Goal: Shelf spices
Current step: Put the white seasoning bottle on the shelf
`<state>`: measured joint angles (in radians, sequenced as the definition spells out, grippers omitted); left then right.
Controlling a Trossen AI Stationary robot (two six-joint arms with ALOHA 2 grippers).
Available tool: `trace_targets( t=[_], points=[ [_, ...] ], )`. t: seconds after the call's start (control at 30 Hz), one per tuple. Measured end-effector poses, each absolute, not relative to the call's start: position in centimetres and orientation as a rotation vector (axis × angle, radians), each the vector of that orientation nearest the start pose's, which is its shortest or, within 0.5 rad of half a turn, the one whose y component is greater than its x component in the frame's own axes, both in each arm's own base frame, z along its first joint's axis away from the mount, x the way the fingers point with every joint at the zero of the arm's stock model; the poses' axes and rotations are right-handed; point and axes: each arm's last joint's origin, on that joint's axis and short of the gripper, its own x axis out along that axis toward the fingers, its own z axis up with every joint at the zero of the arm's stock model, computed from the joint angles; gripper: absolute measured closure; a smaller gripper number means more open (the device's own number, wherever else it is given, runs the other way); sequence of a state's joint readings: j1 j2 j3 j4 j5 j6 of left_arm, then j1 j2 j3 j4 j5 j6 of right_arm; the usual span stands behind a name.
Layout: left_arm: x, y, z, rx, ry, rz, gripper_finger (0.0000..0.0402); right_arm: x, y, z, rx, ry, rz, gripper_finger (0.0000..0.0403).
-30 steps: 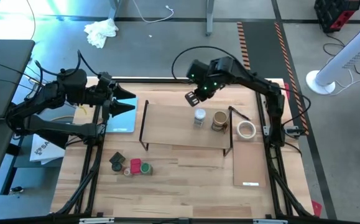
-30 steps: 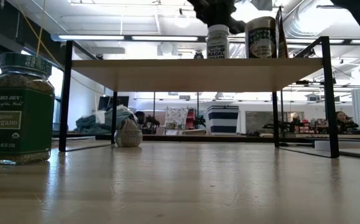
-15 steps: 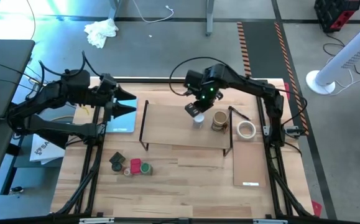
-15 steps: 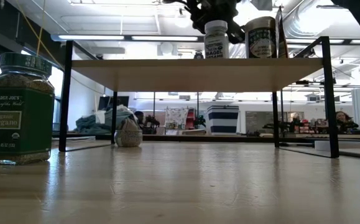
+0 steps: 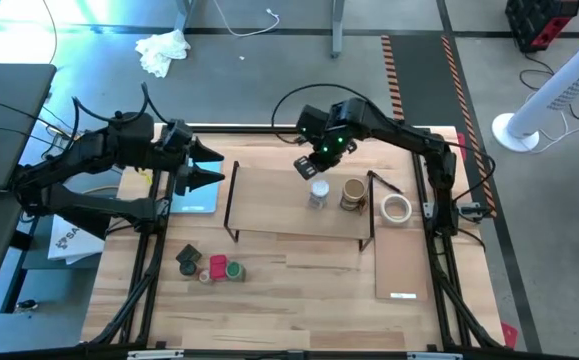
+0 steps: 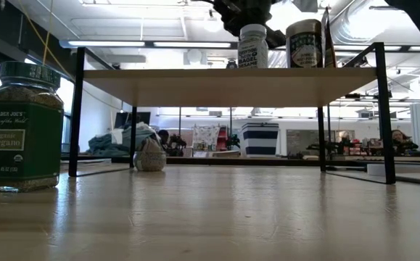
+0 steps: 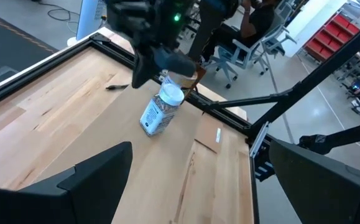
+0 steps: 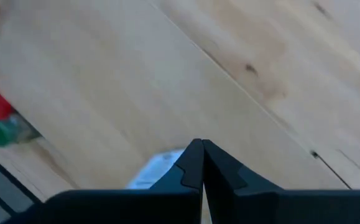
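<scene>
Two spice jars stand on the shelf (image 5: 289, 205) plank: a white-lidded jar (image 5: 318, 192) and just beside it a tan-topped tin (image 5: 353, 193), both toward the shelf's right end. In the left wrist view the white-lidded jar leans over rather than standing straight (the low view shows it roughly upright, so cannot tell how far it tilts). Right tool (image 5: 309, 166) hovers right over that jar's far side, fingers pressed together, holding nothing; whether it touches the lid I cannot tell.

Left tool (image 5: 206, 165) sits off the shelf's left end above the light-blue pad (image 5: 197, 196), fingers spread wide, empty.

Remaining spices still on the worktop (image 5: 299, 290), off the shelf's front-left corner: a dark-topped jar (image 5: 188, 260), a red-topped one (image 5: 217, 265), a green-topped one (image 5: 234, 270), clustered close together. Low view shows the green-lidded oregano jar (image 6: 19, 127) upright.

White tape ring (image 5: 397, 208) lies right of the shelf, at the far end of a thin pale board (image 5: 401, 262).
</scene>
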<state>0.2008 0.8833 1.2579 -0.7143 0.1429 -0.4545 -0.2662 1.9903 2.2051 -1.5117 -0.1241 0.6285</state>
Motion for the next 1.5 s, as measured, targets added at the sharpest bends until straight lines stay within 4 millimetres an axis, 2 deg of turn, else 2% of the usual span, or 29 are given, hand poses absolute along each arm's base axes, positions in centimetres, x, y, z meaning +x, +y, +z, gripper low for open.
trace_targets(
  t=[0.13, 0.27, 0.63, 1.1, 1.43, 1.5],
  points=[
    [14.8, 2.6, 42.1, -0.508, 0.318, 0.133, 0.0025, 37.5, -9.1, 36.8, 0.815, 1.146, -0.437, 0.0403],
    [14.7, 2.6, 42.1, -0.508, 0.317, 0.133, 0.0025, 38.1, -7.5, 36.9, 0.803, 1.137, -0.369, 0.0403],
    [15.0, 2.6, 42.0, -0.514, 0.324, 0.135, 0.0025, 38.9, -4.2, 36.8, 0.713, 1.139, -0.364, 0.0403],
    [16.0, 2.8, 41.5, -0.529, 0.357, 0.14, 0.0025, 37.8, -2.5, 35.9, 0.669, 1.309, -0.411, 0.0403],
    [17.6, 2.3, 40.8, -0.514, 0.415, 0.106, 0.0025, 37.8, -1.8, 35.9, 0.675, 1.327, -0.393, 0.0403],
    [17.6, 2.2, 40.9, -0.5, 0.41, 0.094, 0.0025, 37.9, -1.6, 36.4, 0.685, 1.3, -0.38, 0.0403]
  ],
)
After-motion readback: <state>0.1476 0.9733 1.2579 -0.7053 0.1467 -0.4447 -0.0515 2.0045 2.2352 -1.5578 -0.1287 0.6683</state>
